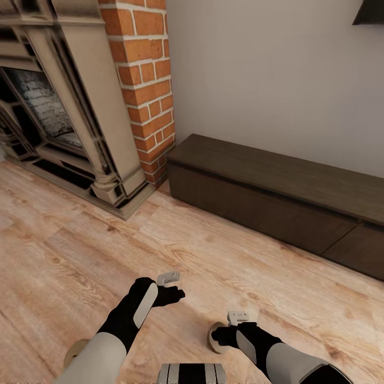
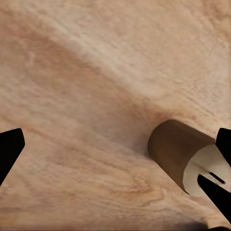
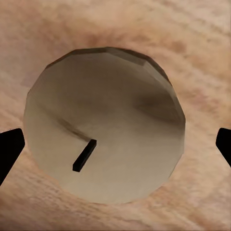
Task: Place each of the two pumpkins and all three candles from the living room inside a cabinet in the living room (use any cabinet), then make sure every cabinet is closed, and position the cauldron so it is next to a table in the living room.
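Observation:
A tan candle stands on the wood floor right under my right gripper. The right wrist view looks straight down on the candle's round top and dark wick, with the open gripper spread wide on either side of it. My left gripper hangs open over bare floor. In the left wrist view a candle stands off to one side of the open gripper, close to one fingertip. Another candle peeks out behind my left forearm. The long low dark-brown cabinet runs along the wall, its fronts shut.
A stone fireplace and a brick column fill the left side, their base reaching onto the floor. Open wood floor lies between me and the cabinet. A dark object hangs on the wall at the upper right.

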Controlling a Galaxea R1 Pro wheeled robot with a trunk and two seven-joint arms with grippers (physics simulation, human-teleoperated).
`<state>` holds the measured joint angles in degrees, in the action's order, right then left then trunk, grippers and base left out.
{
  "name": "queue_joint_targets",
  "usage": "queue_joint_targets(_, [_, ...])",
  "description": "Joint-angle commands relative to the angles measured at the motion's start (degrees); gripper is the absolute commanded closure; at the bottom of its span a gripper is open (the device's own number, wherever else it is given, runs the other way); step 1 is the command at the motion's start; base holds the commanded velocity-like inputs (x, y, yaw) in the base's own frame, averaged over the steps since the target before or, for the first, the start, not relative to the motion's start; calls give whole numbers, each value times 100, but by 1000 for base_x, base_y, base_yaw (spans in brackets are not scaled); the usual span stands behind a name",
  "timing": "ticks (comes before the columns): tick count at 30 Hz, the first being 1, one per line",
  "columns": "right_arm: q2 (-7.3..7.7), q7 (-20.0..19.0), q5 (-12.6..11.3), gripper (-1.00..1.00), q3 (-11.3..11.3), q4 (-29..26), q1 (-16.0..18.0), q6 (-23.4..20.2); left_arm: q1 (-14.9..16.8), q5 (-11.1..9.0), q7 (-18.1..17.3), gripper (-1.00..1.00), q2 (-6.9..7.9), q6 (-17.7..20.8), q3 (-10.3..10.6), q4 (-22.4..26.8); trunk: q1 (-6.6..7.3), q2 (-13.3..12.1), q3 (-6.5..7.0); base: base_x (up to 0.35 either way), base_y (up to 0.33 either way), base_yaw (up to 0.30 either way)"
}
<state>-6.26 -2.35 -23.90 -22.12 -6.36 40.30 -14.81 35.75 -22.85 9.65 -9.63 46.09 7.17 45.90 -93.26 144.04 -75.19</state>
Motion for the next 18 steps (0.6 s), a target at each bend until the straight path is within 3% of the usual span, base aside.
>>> queue_joint_targets(1, [2, -2, -53, -100, -47, -5, 3, -22, 2, -61, 55, -100, 1, 16, 11, 6, -1, 3, -27, 0, 0, 0])
queue_joint_targets(18, [2, -2, -51, -100, -47, -5, 3, -21, 2, -61, 55, -100, 4, 14, 11, 6, -6, 6, -71, 0, 0, 0])
